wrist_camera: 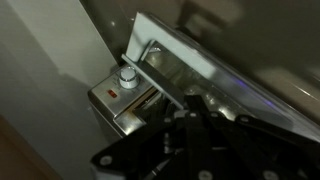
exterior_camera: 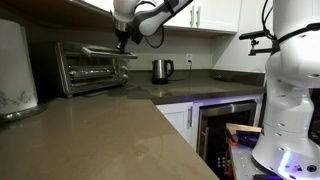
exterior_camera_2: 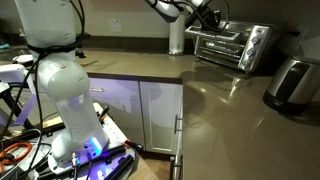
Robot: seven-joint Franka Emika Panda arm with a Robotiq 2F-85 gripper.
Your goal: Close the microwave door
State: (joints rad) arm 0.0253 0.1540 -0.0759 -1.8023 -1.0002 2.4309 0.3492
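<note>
The silver-grey microwave stands at the back of the counter in both exterior views (exterior_camera: 88, 68) (exterior_camera_2: 235, 47). Its door (exterior_camera: 108, 51) (exterior_camera_2: 205, 38) is partly raised, tilted between flat and upright. In the wrist view the door's metal frame and bar handle (wrist_camera: 190, 62) run diagonally, with the control knob (wrist_camera: 127, 76) and a red light on the panel beside it. My gripper (exterior_camera: 122, 42) (exterior_camera_2: 208, 20) (wrist_camera: 165, 100) is at the door's upper edge by the handle. Its dark fingers look pressed together against the door and hold nothing.
A steel kettle (exterior_camera: 162, 70) (exterior_camera_2: 295, 84) stands next to the microwave. A large white paper towel roll (exterior_camera: 14, 68) sits near the counter's end, and it looks grey in an exterior view (exterior_camera_2: 290, 85). A black glass-front unit (exterior_camera: 225, 125) is under the counter. The white robot base (exterior_camera: 292, 95) (exterior_camera_2: 72, 149) stands on a raised stand.
</note>
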